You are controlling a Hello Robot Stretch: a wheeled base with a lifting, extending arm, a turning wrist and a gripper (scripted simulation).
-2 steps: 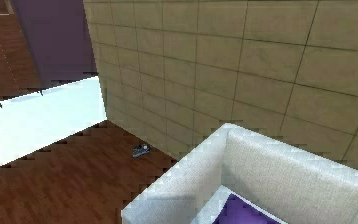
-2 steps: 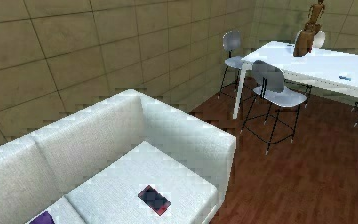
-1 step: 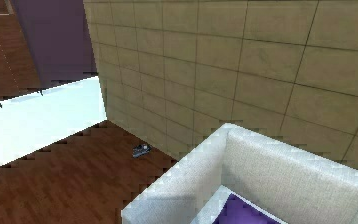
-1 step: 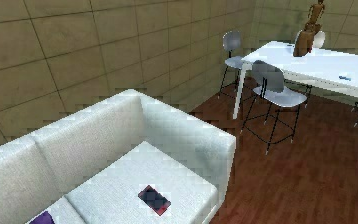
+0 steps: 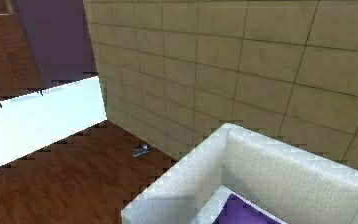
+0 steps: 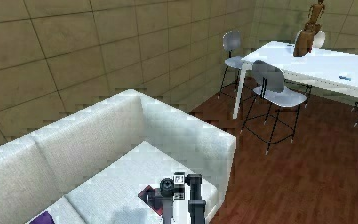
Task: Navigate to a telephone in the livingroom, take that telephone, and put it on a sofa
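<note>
- One white sofa (image 6: 137,130) stands against the tiled wall (image 5: 237,60), with one purple cushion (image 5: 249,212) on its seat.
- One claw (image 6: 172,190) shows against the seat; I cannot tell whether it holds anything.
- One small dark flat thing (image 6: 147,192), perhaps the telephone, lies on the seat near the claw.
- One small dark object (image 5: 140,151) lies on the floor by the wall.
- Two grey chairs (image 6: 270,85) (image 6: 232,45) stand at one white worktop (image 6: 317,65).

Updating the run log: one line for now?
tool at white cushioned sofa seat | hold unclear | small dark object on seat beside it
</note>
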